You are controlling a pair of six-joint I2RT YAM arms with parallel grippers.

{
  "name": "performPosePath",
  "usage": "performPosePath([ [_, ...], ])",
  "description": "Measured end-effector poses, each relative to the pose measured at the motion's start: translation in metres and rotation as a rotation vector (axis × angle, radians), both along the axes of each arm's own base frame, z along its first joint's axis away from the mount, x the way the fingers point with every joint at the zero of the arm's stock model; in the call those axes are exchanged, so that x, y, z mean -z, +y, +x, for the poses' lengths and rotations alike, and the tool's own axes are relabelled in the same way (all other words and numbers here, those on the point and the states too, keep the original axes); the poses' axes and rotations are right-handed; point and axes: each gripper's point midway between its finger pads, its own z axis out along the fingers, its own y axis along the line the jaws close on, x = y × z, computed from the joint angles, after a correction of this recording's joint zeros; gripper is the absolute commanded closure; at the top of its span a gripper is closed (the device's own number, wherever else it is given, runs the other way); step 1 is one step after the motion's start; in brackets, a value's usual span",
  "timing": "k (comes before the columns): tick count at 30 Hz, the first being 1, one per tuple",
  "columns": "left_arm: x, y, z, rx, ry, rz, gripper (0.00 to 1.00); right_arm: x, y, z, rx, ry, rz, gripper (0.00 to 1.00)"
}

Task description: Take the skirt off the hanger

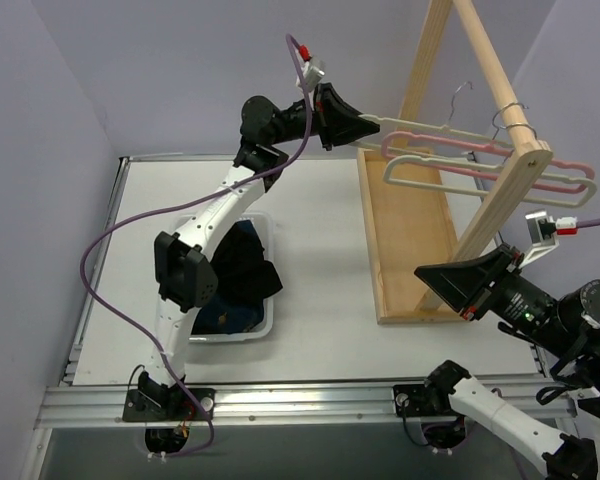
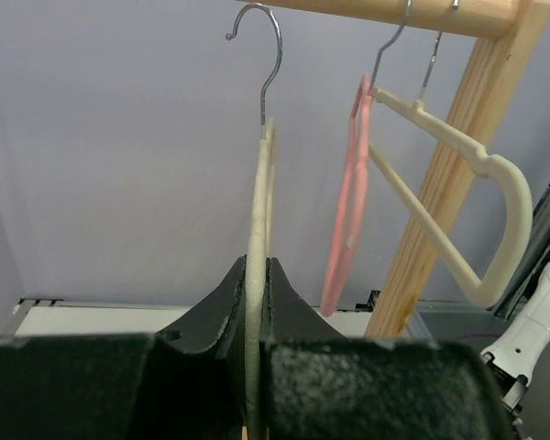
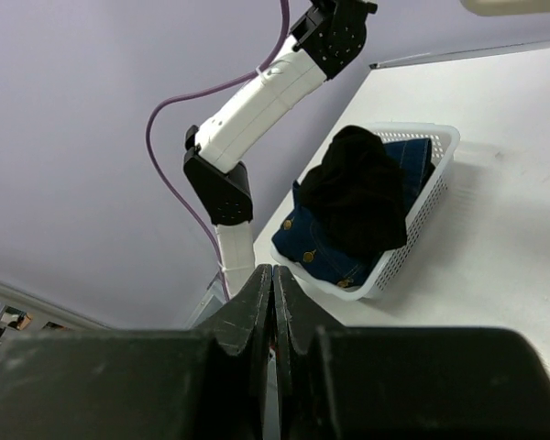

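Observation:
My left gripper is shut on one side end of the cream hanger and holds it upright in the air beside the rack. Its wire hook is free, below and left of the rod. No fabric hangs on this hanger. A black fabric bundle lies in the white basket on top of blue denim; I cannot tell whether it is the skirt. My right gripper is shut and empty, high beside the rack's upright.
A wooden rack stands at the right, on a flat wooden base. A pink hanger and another cream hanger hang on its rod. The basket sits by the left arm.

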Motion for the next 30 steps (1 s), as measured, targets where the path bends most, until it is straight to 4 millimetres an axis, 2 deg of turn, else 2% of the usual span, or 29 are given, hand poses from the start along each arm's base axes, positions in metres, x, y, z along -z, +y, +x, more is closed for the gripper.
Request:
performPosePath([
  [5, 0.002, 0.009, 0.017, -0.057, 0.022, -0.016, 0.98, -0.011, -0.006, -0.007, 0.005, -0.028, 0.004, 1.00],
  [9, 0.001, 0.010, 0.019, -0.063, 0.029, -0.023, 0.98, -0.010, -0.006, -0.008, 0.000, -0.031, -0.003, 1.00],
  [25, -0.024, 0.004, -0.014, 0.022, 0.001, -0.106, 0.98, -0.008, -0.009, -0.013, 0.002, -0.032, -0.008, 1.00],
  [30, -0.042, 0.001, -0.032, 0.051, -0.027, -0.129, 0.98, -0.011, -0.011, -0.015, 0.006, -0.039, -0.005, 1.00],
])
